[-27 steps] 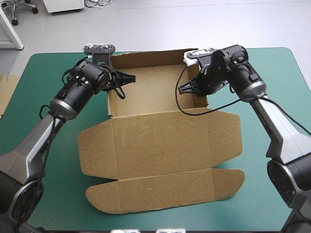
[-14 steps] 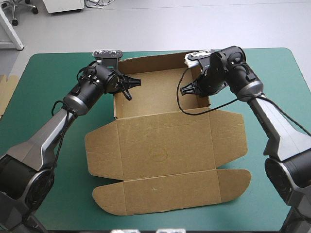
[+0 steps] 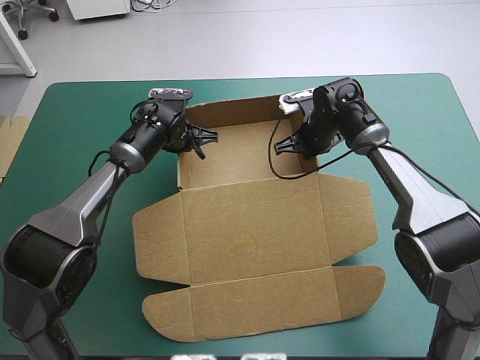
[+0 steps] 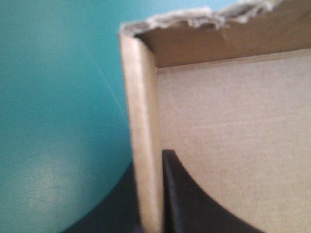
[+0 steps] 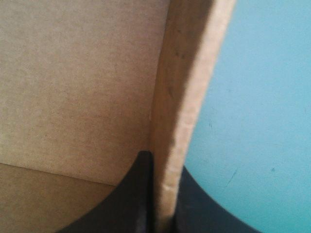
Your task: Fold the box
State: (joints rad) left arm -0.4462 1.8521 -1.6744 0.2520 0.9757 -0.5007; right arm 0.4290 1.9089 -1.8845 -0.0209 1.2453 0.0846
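High view puts the brown box [image 3: 255,217] at the middle of the teal-green desk [image 3: 75,105]. Its far part stands up as an open tray, and the lid [image 3: 225,247] lies flat toward the near edge.

The left end effector [image 3: 206,136] is clamped on the tray's left wall [image 4: 143,145]. In the left wrist view one black finger [image 4: 189,199] sits inside the tray and the other outside, with the board pinched upright between them. The far wall [image 4: 233,43], ragged along its top, meets that corner squarely.

The right end effector [image 3: 283,144] mirrors this and is closed on the right wall [image 5: 182,87]. Its fingers also straddle the board, one inside and one over the bare cover.

My reading is that the two grips work as a pair. Each side wall would likely spring outward if released, so pinching both at once keeps the tray square. Having a finger inside also suggests the walls are being pressed or tucked into place. The lid looks left flat on purpose, out of the way until the walls hold by themselves.

A strip of spare board [image 3: 9,142] shows at the desk's left edge, well apart from the work.
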